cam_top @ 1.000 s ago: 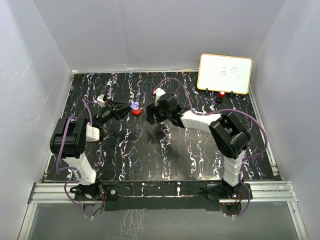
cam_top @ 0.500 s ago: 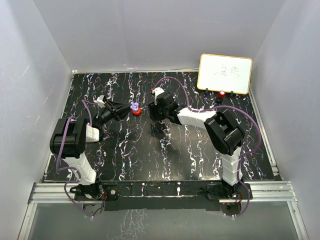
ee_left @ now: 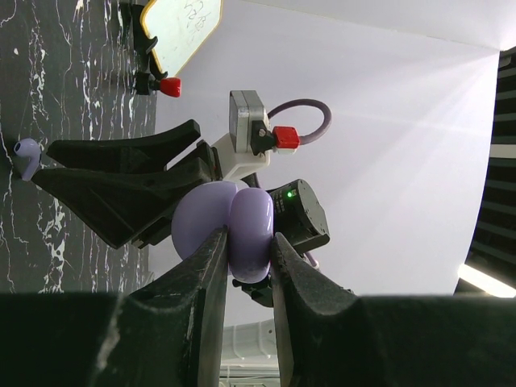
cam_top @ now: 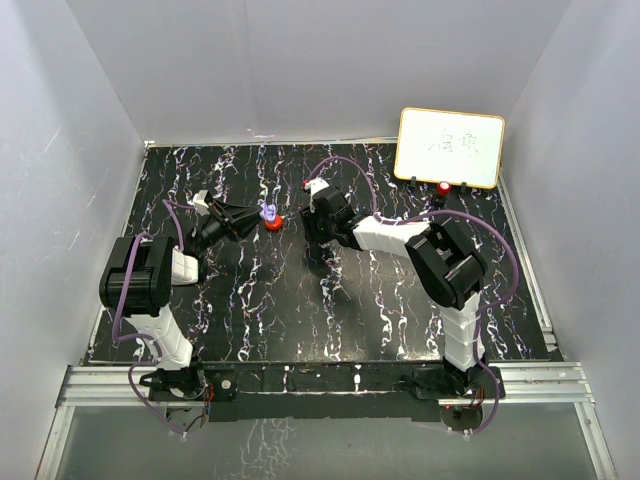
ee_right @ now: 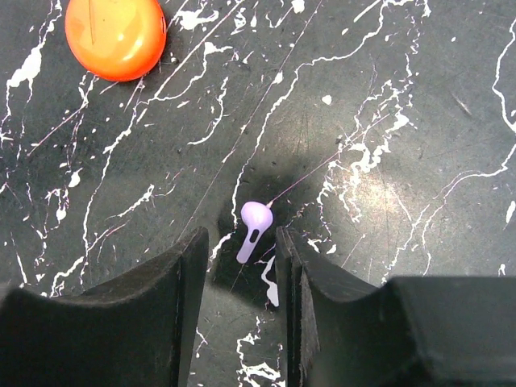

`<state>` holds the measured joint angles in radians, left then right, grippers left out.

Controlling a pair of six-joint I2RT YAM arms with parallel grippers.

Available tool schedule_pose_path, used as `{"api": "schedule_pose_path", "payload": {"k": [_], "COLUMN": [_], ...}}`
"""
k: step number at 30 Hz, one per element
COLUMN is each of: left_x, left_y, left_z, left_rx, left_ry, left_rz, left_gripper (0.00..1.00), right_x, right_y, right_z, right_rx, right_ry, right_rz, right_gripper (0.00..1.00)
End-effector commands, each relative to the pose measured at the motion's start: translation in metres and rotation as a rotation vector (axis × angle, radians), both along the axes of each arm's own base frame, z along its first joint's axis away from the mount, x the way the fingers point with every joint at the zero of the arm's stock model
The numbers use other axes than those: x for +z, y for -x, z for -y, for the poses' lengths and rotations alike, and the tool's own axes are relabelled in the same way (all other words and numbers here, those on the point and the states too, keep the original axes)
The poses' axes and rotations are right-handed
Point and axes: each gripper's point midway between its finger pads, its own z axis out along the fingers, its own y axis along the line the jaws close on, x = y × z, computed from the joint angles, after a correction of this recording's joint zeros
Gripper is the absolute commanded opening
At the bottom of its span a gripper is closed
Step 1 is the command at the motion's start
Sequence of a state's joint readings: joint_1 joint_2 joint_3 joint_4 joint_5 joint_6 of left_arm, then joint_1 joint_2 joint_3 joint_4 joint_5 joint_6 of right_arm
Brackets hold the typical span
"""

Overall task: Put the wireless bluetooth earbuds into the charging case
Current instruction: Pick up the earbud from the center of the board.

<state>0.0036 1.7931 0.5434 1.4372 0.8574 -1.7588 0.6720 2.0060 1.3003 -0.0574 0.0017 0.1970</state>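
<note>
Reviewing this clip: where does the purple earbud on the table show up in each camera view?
Top external: not discernible; the right gripper covers that spot.
Left wrist: purple earbud at the far left edge, on the table.
Right wrist: centre, between the open jaws.
Shared landmark: the right gripper's black jaws are close to it in both wrist views.

The purple earbud [ee_right: 254, 222] is hidden under the right gripper [cam_top: 312, 222] in the overhead view, where the writing on the whiteboard [cam_top: 450, 147] is too small to read. In the left wrist view, lower centre, the left gripper's fingers [ee_left: 201, 306] cover the bottom of the purple charging case [ee_left: 242, 226]; whether it is open or closed cannot be told. At the upper left of the right wrist view, the top edge cuts off the red round case [ee_right: 115, 36].
</note>
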Motion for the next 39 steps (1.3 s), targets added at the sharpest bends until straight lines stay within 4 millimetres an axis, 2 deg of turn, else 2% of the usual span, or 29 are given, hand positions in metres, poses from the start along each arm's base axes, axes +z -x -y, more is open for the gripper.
{"api": "schedule_pose_path", "payload": {"k": [1, 25, 39], "left_x": [0.0331, 0.0335, 0.0323], "left_y": [0.0101, 0.0093, 0.009], "left_z": [-0.0002, -0.0009, -0.0007], "left_rx": [-0.016, -0.014, -0.016], "left_ry": [0.002, 0.004, 0.011], "left_rz": [0.178, 0.178, 0.17], "left_gripper": [0.0, 0.0, 0.0], "right_x": [0.0148, 0.0084, 0.0153], "right_y": [-0.0172, -0.0221, -0.0251], "right_z": [-0.0067, -0.0063, -0.0007], "right_rx": [-0.026, -0.037, -0.054], "right_ry": [-0.031, -0.026, -0.019], "right_rz": [0.042, 0.032, 0.051], "right_gripper": [0.36, 0.25, 0.07]}}
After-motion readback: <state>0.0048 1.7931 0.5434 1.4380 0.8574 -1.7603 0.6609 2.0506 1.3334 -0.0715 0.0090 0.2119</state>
